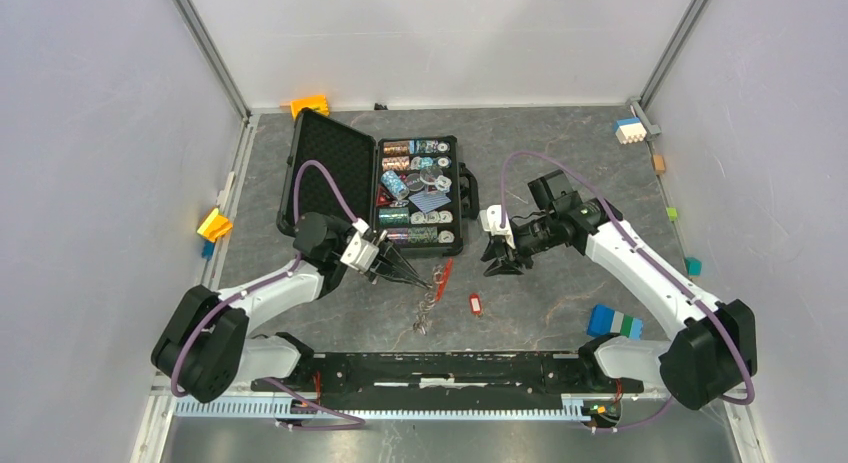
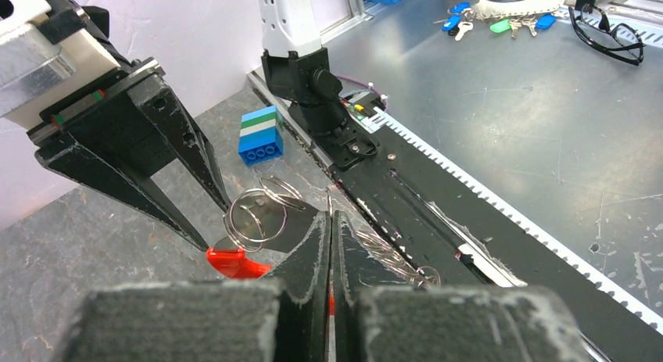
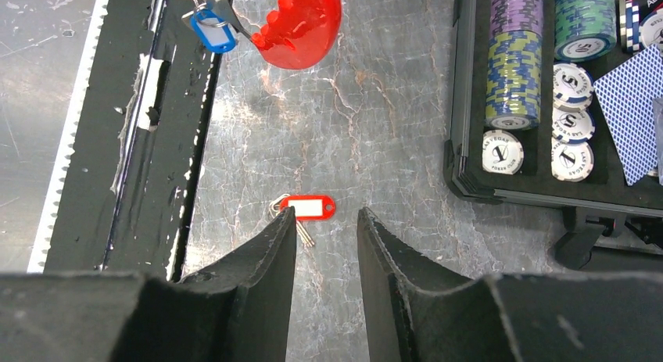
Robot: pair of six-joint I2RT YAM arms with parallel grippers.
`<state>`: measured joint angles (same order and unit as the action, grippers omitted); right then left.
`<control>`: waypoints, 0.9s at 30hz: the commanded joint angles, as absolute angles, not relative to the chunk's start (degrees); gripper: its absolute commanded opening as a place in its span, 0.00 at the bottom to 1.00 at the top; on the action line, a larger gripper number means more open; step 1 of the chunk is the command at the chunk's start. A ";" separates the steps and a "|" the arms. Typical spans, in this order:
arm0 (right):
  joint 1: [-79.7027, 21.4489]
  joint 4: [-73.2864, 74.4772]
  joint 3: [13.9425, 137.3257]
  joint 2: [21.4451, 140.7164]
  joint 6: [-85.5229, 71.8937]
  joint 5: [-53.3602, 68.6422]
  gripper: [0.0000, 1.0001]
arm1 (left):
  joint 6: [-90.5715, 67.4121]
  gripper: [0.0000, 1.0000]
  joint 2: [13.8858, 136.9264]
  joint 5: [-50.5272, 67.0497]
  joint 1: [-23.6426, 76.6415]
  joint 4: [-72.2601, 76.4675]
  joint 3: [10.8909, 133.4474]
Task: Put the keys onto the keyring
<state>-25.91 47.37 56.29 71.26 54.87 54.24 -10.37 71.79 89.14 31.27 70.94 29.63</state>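
Red key [image 3: 307, 208] lies just ahead of my right gripper [image 3: 327, 215], fingers parted, its length crosswise; left gripper [image 2: 329, 219] clamps keyring [image 2: 254, 217].

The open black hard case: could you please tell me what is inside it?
The black case holds stacked round poker chips and blue-patterned playing cards; anything beneath them is hidden.

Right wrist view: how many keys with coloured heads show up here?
2. The red-headed key lies flat on the table near the middle of the picture. The blue-headed key sits at the top left edge, partly cut off. More may be hidden outside the frame.
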 commanded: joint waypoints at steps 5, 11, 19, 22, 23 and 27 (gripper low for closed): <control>-27.48 48.89 61.02 69.19 54.76 55.64 0.39 | -8.59 0.02 73.43 86.84 31.48 74.44 29.51; -28.66 48.86 63.50 68.31 53.86 56.02 0.38 | -10.32 0.02 74.68 83.34 31.46 73.94 30.66; -29.50 43.63 65.74 68.69 47.84 61.78 0.38 | -11.34 0.02 76.04 80.64 31.47 70.35 32.59; -29.79 42.67 65.30 69.68 46.60 64.01 0.39 | -10.63 0.02 75.95 79.84 31.55 68.60 33.09; -29.85 41.89 64.93 69.98 45.80 64.86 0.39 | -10.21 0.02 75.90 79.51 31.56 67.88 33.19; -30.23 40.09 64.95 71.00 43.41 66.76 0.40 | -8.13 0.02 75.43 78.82 31.72 64.96 33.26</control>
